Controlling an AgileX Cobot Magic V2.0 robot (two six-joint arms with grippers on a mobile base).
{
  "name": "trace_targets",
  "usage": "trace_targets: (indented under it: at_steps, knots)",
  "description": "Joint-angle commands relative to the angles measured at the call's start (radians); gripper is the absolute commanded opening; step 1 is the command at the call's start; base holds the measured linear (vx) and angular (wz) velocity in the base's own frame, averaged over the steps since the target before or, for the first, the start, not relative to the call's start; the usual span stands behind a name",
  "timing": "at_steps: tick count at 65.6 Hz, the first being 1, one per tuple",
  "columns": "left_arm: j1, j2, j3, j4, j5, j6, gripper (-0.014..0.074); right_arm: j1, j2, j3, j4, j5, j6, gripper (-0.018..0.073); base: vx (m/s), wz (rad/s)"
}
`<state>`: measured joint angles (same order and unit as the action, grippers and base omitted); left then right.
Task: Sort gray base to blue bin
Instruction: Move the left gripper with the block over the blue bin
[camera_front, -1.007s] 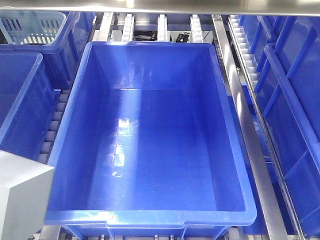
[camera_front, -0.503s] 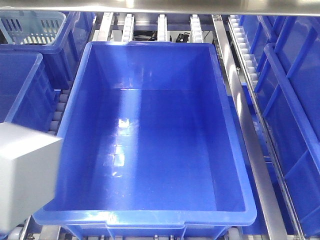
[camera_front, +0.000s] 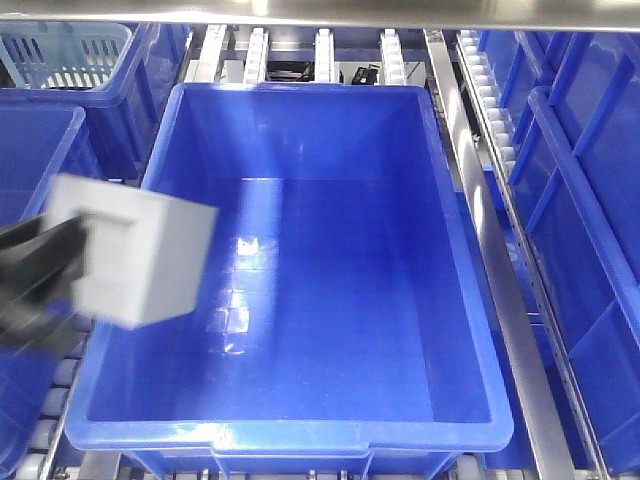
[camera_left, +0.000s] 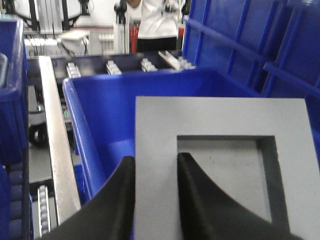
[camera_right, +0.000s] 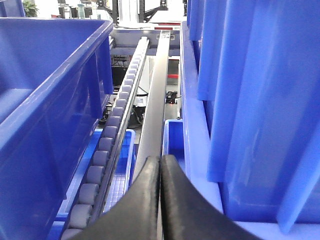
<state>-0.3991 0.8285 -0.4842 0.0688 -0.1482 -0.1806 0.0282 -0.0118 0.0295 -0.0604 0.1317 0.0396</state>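
One tool (camera_left: 152, 200) — the left — grips the gray base (camera_front: 135, 250) over the blue bin (camera_front: 470, 300). Carry it toward centre — then release low.

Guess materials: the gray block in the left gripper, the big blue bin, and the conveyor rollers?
Gray base: matte, uniform gray with crisp recess edges and no glare; likely dense foam or molded plastic, can't tell which.
Blue bin: glossy molded plastic; bright reflections on floor, rolled rim.
Rollers: small dull gray-blue cylinders, probably plastic, set beside a brushed metal rail.
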Motion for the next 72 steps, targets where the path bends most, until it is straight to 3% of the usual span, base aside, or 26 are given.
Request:
trace_targets:
  at_steps: [1,19,45,72]
  knots:
    - [-0.004,0.096,-0.092,-0.012,-0.119,-0.016,0.0015,-0.003,-0.011,0.015,-0.006,-0.074,-0.006,-0.0009,0.0,0.0]
    - [-0.064,0.354,-0.277,0.032,-0.1,-0.039,0.0026,-0.003,-0.011,0.015,-0.006,-0.074,-0.006,-0.0009,0.0,0.0]
    - [-0.14,0.685,-0.548,0.032,0.01,-0.039,0.0048,-0.003,-0.011,0.015,-0.006,-0.074,-0.006,-0.0009,0.0,0.0]
    - [-0.144,0.9,-0.729,0.031,0.105,-0.039,0.0115,-0.003,-0.011,0.015,-0.006,-0.074,-0.006,-0.0009,0.0,0.0]
